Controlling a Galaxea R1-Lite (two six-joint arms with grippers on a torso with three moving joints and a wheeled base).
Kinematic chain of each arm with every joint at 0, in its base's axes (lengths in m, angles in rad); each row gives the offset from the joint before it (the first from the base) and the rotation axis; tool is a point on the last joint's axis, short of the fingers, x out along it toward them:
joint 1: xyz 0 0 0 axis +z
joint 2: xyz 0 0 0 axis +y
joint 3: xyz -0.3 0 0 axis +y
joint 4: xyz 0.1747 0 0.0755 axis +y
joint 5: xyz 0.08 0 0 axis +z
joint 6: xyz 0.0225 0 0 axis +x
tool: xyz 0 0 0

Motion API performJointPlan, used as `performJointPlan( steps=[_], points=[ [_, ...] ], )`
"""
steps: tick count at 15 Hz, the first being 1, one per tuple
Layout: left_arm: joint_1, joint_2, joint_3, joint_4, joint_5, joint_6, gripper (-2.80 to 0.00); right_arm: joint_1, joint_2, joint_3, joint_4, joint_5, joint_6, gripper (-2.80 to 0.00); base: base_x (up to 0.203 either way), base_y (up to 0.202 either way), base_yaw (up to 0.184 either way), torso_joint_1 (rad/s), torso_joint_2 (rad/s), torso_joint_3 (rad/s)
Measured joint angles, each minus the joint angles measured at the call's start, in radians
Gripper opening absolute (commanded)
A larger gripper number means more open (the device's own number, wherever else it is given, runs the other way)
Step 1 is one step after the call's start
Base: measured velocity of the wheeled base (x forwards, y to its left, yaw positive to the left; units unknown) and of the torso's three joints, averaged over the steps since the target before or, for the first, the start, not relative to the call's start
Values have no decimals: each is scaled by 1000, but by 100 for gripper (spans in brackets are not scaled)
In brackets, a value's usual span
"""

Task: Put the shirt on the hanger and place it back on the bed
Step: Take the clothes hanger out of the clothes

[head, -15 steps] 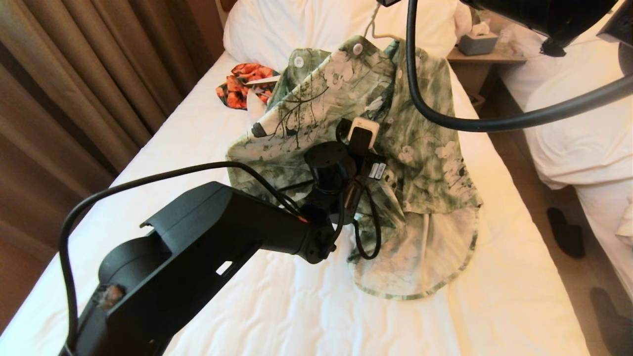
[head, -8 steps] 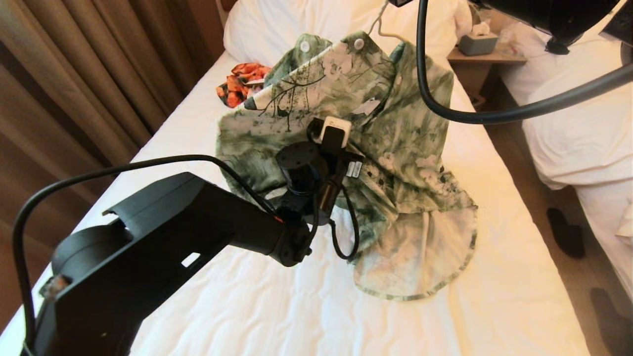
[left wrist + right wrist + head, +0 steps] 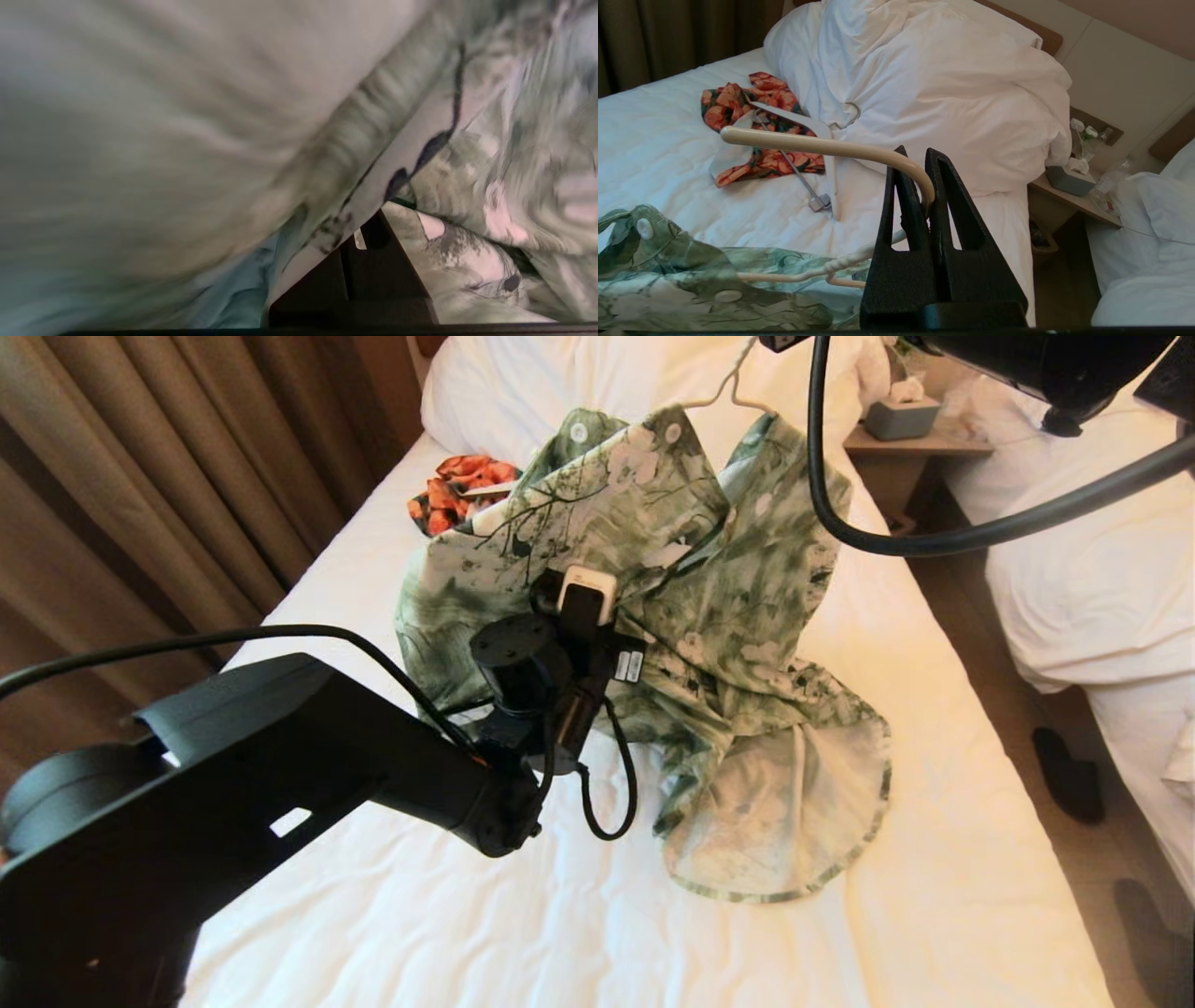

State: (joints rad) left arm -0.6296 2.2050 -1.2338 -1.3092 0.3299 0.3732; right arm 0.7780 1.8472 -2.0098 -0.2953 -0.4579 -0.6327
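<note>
The left gripper (image 3: 583, 616) is reaching into the front folds of the shirt (image 3: 747, 644), nearest the robot; whether its jaws are clenched on cloth I cannot tell, since fabric is filling the left wrist view. Over the last second this arm has been sliding leftward and the shirt has been shifting with it, not rising, so the lower part of the cloth is still lying on the bed (image 3: 560, 915). Farther back, the right gripper (image 3: 923, 186) is holding the hanger (image 3: 817, 145) aloft, jaws clenched on its curved hook, with the shirt's collar draped over the hanger's arms. The shirt seems largely hung; straightening it further with the left gripper is likely next. Beyond, an orange floral garment (image 3: 462, 490) is lying near the pillow (image 3: 560, 383).
</note>
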Motion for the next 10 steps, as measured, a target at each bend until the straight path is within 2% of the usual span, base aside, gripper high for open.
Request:
performJointPlan(
  steps=[5, 10],
  points=[
    [-1, -54, 114, -67, -4, -7, -280, -26, -8, 0, 11, 0, -6, -280, 0, 0, 0, 0, 0, 0],
    [-2, -62, 162, -97, -4, -7, -280, -42, -13, 0, 11, 3, -7, -280, 0, 0, 0, 0, 0, 0]
  ],
)
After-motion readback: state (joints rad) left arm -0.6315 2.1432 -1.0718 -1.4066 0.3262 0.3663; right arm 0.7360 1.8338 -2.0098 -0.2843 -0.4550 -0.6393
